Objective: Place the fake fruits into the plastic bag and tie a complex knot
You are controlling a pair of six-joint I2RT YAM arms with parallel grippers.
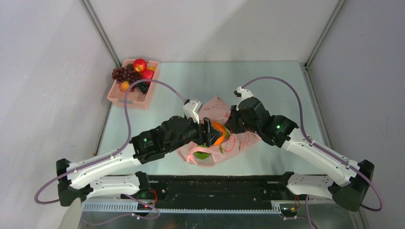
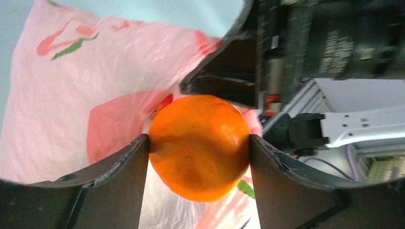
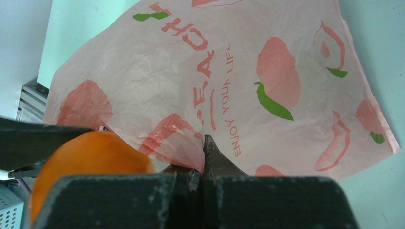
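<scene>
My left gripper point(image 1: 216, 132) is shut on an orange point(image 2: 198, 145), its two dark fingers pressed on the fruit's sides, right over the mouth of the pink plastic bag point(image 1: 239, 140). From the other side, my right gripper point(image 3: 204, 160) is shut on the bag's thin edge and holds the bag point(image 3: 267, 95) up; the orange point(image 3: 88, 160) shows just to its left. A green apple point(image 1: 201, 154) lies inside the bag at its near end, seen through the film. More fake fruits, red apples point(image 1: 140, 65) and dark grapes point(image 1: 123, 74), sit in the pink basket.
The pink lattice basket point(image 1: 128, 99) stands at the table's far left corner, by the left wall. Purple cables arch from both wrists over the table. A black rail point(image 1: 215, 188) with the arm bases runs along the near edge.
</scene>
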